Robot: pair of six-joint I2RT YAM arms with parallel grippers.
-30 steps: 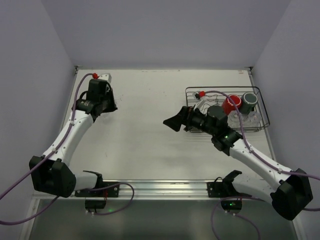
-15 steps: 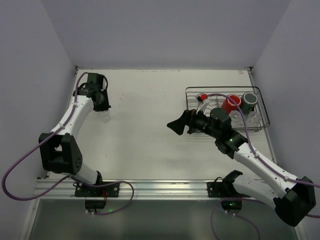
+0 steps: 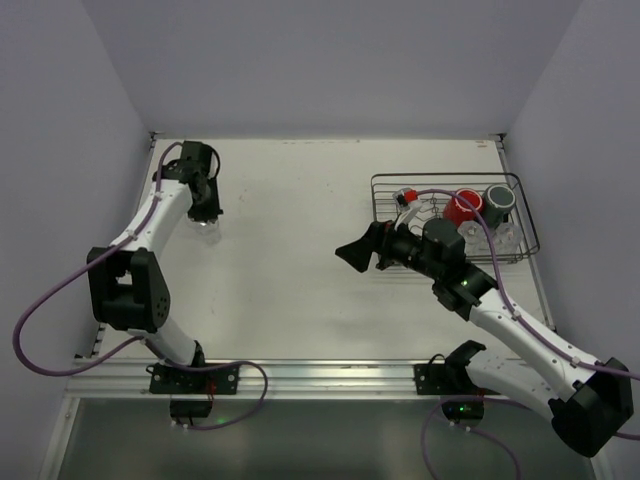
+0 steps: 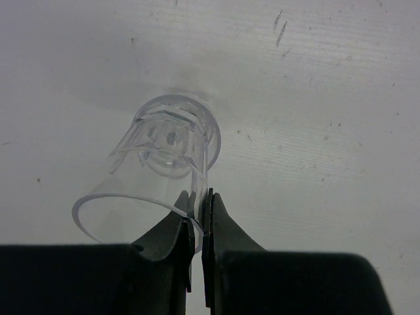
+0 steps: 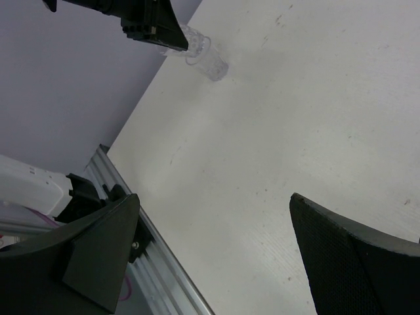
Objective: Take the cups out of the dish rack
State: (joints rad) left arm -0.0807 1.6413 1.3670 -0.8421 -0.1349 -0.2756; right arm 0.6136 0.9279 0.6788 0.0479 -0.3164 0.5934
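My left gripper (image 3: 207, 214) is at the far left of the table, shut on the wall of the upper of two clear tumblers (image 4: 164, 157). One finger is inside the rim and one outside. The tumblers' bases point down at the table, close to it. The same tumblers show in the right wrist view (image 5: 209, 58). My right gripper (image 3: 356, 252) is open and empty above the table, left of the black wire dish rack (image 3: 440, 178). The rack holds a red cup (image 3: 463, 208), a dark grey cup (image 3: 499, 200) and a clear tumbler (image 3: 506, 236). No mug is visible.
The white table (image 3: 290, 260) has walls close on the left, back and right. A metal rail (image 3: 320, 375) runs along its near edge, and it also shows in the right wrist view (image 5: 157, 262). A purple cable (image 3: 440, 190) from the right arm loops over the rack.
My left arm has swung further left and brought the upper tumbler down toward the table. My right gripper has drifted slightly right and toward the near edge, still open.
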